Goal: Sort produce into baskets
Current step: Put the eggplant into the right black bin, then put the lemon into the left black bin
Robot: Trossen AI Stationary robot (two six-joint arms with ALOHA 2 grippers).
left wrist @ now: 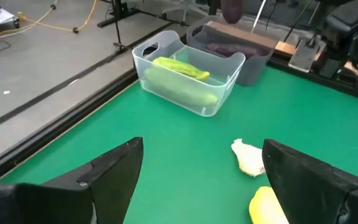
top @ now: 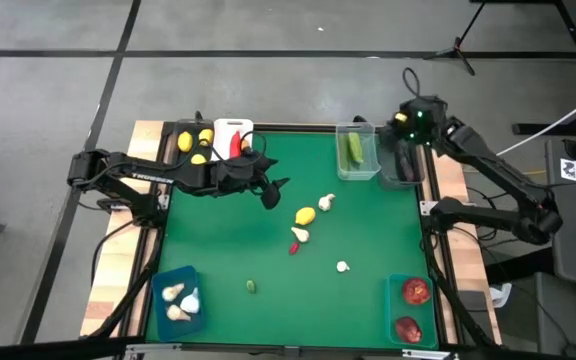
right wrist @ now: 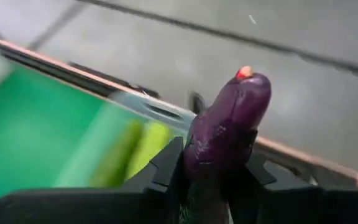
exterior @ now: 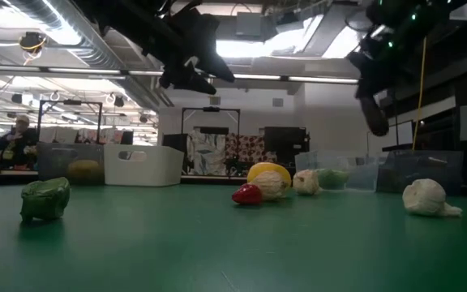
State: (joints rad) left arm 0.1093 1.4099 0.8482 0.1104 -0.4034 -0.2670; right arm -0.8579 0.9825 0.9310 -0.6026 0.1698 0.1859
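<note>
One dark purple plastic eggplant (right wrist: 225,134) is pinched in your right tool (right wrist: 211,171), long axis jutting beyond the fingers, above the dark rectangular bin (top: 404,165). Your left tool (top: 273,190), spread empty, is nearest the yellow lemon (top: 305,215).

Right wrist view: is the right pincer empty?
No, the right pincer is shut on a dark purple eggplant that sticks up between its two fingers.
</note>
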